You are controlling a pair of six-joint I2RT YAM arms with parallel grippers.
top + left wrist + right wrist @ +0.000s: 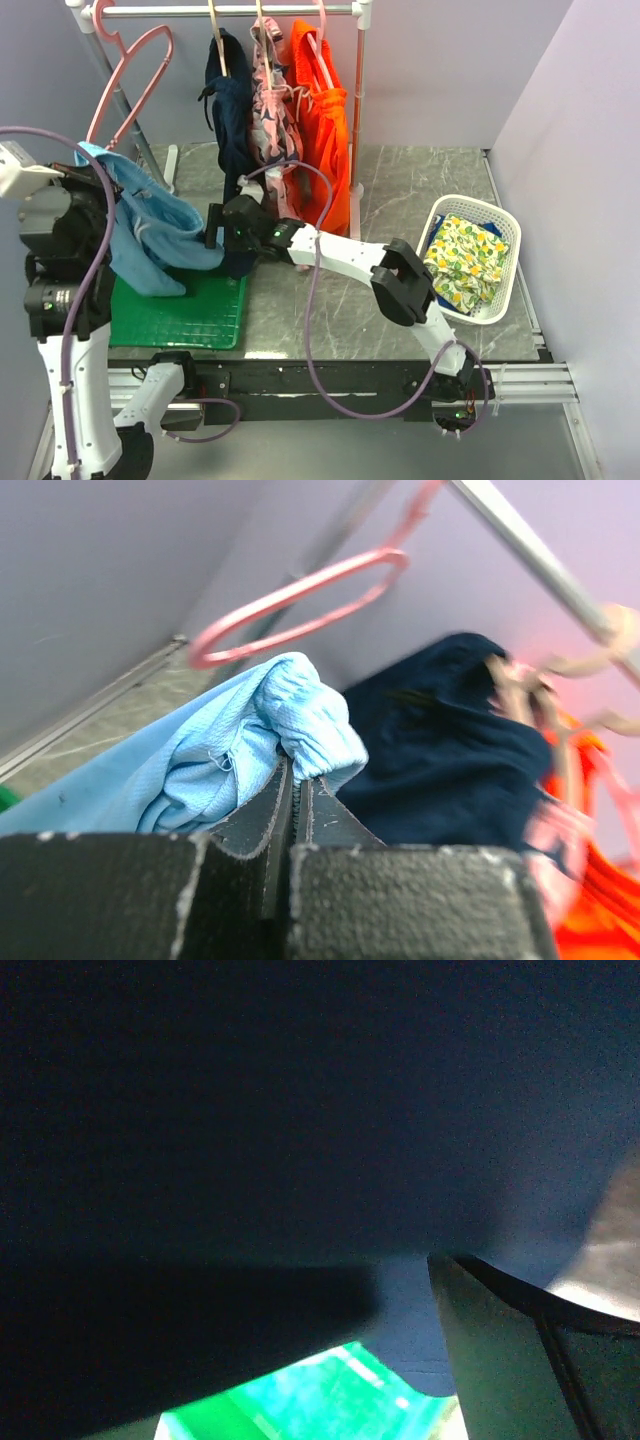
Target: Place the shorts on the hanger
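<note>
Shorts [150,235]: light blue, hanging from my left gripper [297,792] above the green mat [180,310], off the bench [400,200].
Left gripper: pressed together, pinching a bunched edge of the shorts.
Right gripper [214,236]: spread wide at the far side of the hanging cloth; I see nothing held.
Hanger [135,75]: pink, bare, hooked on the rail [230,10], above the shorts and apart from them.
Step advice: I judge the right gripper should take the opposite waistband corner and stretch the cloth flat, then feed it over the hanger's arm.
Writing: none legible.
</note>
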